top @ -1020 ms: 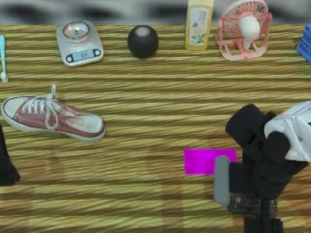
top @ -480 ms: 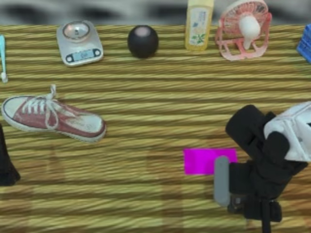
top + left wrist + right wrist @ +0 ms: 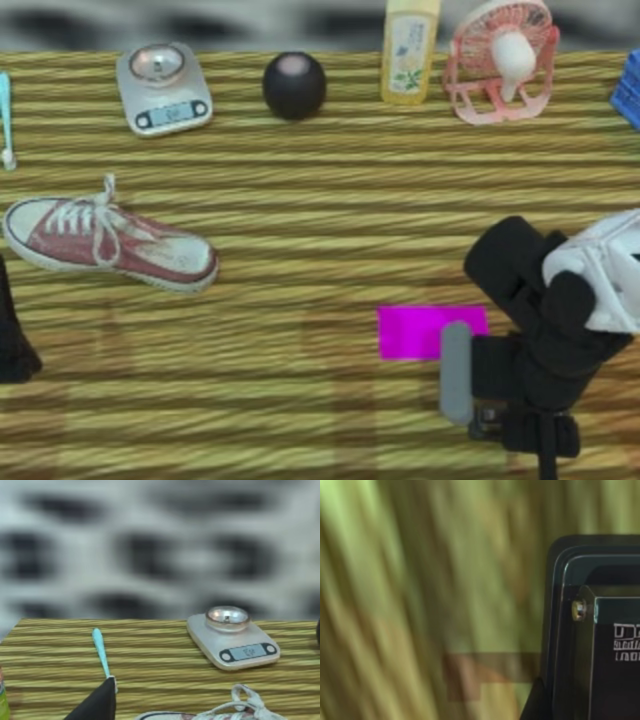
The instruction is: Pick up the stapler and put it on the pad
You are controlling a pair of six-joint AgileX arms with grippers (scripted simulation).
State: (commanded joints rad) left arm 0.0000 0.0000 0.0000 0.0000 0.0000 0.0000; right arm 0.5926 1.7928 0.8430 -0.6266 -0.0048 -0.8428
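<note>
Nearest the camera-side edge of the striped straw-coloured table (image 3: 300, 200), at the top view's right, the right arm's black gripper (image 3: 525, 425) is being held low over the wood. Whether its fingers are parted or closed cannot be told, since the arm's own bulk is hiding them from above. Close against that gripper's left side, the narrow grey-topped oblong stapler (image 3: 456, 372) is lying lengthwise, its far end overlapping the near right corner of the flat bright magenta rectangular pad (image 3: 420, 330); most of its length is resting off the pad on bare table. In the right wrist view, a dark glossy casing with a small screw and white lettering (image 3: 600, 640) is filling one side.

At the left edge the left arm's black gripper (image 3: 14, 345) is being kept parked, its finger state hidden. Farther back a red canvas sneaker with white laces (image 3: 110, 243) is lying on its side. Along the far edge, a silver kitchen scale (image 3: 163, 88), a black round ball (image 3: 294, 85), a yellow bottle (image 3: 409, 50) and a pink fan (image 3: 500, 60) are being shown in a row.
</note>
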